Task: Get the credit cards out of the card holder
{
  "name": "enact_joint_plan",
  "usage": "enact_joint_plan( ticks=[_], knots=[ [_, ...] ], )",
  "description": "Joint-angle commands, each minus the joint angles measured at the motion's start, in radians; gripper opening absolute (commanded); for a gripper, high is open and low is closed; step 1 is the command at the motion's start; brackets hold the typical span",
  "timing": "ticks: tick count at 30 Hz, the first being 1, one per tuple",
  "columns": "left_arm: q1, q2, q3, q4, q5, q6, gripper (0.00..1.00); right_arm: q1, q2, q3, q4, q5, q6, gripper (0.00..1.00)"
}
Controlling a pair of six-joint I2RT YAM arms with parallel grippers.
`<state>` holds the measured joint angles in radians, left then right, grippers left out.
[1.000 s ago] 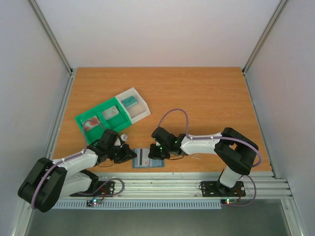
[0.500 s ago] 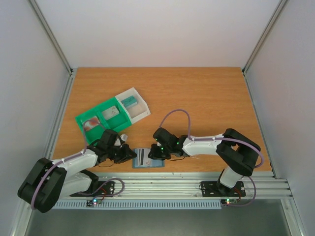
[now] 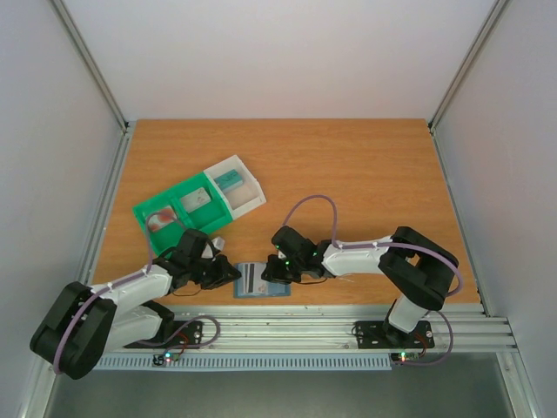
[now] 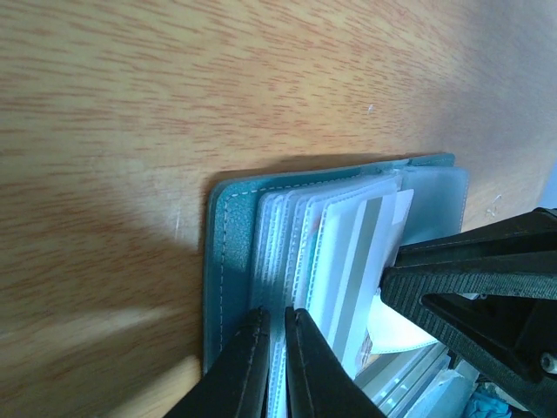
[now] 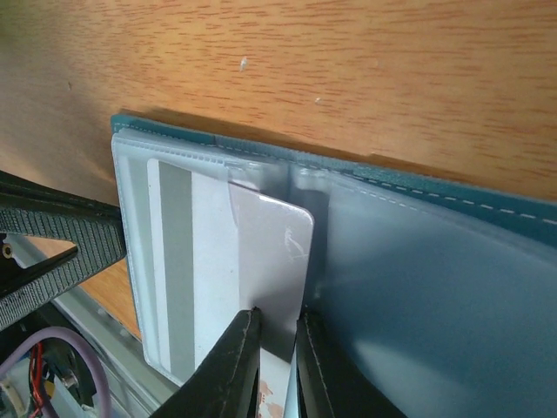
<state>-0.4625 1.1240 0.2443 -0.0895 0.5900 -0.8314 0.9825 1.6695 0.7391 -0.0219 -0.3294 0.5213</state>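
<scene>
A wood-grain tabletop (image 3: 348,165) sits between pale walls, with both arms reaching in from its near edge. The blue card holder (image 3: 261,280) lies open and flat at the tabletop's 6 o'clock, close to the front rail.

The left end effector (image 3: 228,275) meets the card holder at its 9 o'clock side. In the left wrist view its jaws are narrowed to a slit, pinching the edge of the clear sleeves. The right end effector (image 3: 271,273) sits over the card holder's 1 o'clock part. In the right wrist view its jaws are slightly open around a whitish card (image 5: 270,252) that sticks partway out of a sleeve pocket. A striped card (image 5: 174,252) lies inside the sleeve just at the whitish card's 9 o'clock.

A green-and-clear tray (image 3: 148,212) rests at the tabletop's 9 to 10 o'clock, well apart from the card holder, with a teal card (image 3: 229,179) in its clear end.
</scene>
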Motion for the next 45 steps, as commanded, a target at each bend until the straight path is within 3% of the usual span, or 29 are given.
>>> enact_joint_plan(
  ticks=[1, 9, 23, 45],
  knots=[
    [-0.004, -0.012, -0.017, -0.01, -0.024, 0.001, 0.08, -0.01, 0.017, -0.028, 0.019, -0.005, 0.016, 0.12],
    [-0.004, -0.003, -0.016, -0.008, -0.031, 0.007, 0.08, -0.016, -0.018, -0.081, 0.103, -0.009, 0.026, 0.01],
    [-0.004, 0.07, -0.005, -0.006, -0.065, 0.03, 0.12, -0.045, -0.093, -0.087, 0.075, -0.038, -0.011, 0.01],
    [-0.005, 0.009, 0.086, -0.12, -0.068, 0.067, 0.21, -0.045, -0.362, 0.035, -0.31, 0.133, -0.239, 0.01]
  ],
)
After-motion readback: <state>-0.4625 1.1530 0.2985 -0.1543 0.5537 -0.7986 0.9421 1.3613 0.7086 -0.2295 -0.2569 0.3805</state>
